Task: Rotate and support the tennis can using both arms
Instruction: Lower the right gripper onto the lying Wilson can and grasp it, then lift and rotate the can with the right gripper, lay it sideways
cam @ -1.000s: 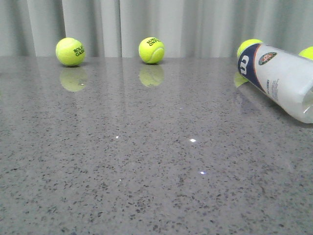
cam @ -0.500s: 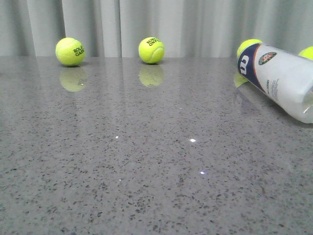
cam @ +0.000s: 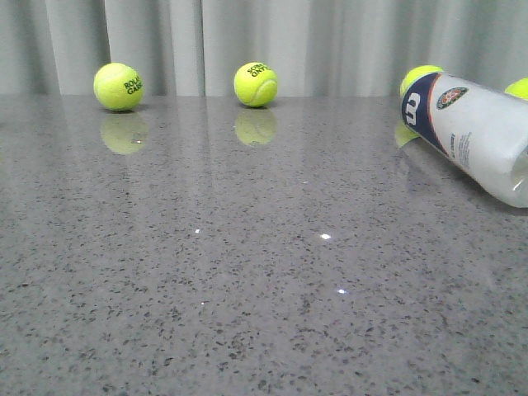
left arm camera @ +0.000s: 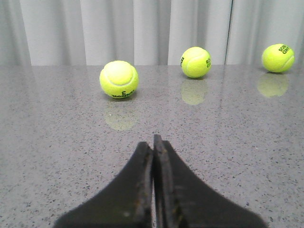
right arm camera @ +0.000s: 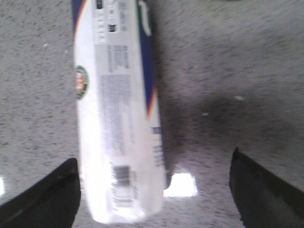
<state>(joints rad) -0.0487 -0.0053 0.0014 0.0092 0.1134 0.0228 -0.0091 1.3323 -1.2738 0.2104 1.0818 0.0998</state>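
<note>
The tennis can (cam: 474, 132) lies on its side at the far right of the grey table, its navy Wilson end toward the back. In the right wrist view the can (right arm camera: 116, 118) lies lengthwise below my right gripper (right arm camera: 154, 187), whose fingers are wide open with the can's near end between them, close to one finger (right arm camera: 52, 194). My left gripper (left arm camera: 153, 145) is shut and empty, low over bare table. Neither arm shows in the front view.
Tennis balls sit along the back by the curtain: two (cam: 119, 87) (cam: 256, 84) at left and centre, two more (cam: 419, 77) (cam: 518, 87) behind the can. The left wrist view shows three balls (left arm camera: 119, 79) (left arm camera: 196, 62) (left arm camera: 278, 58) ahead.
</note>
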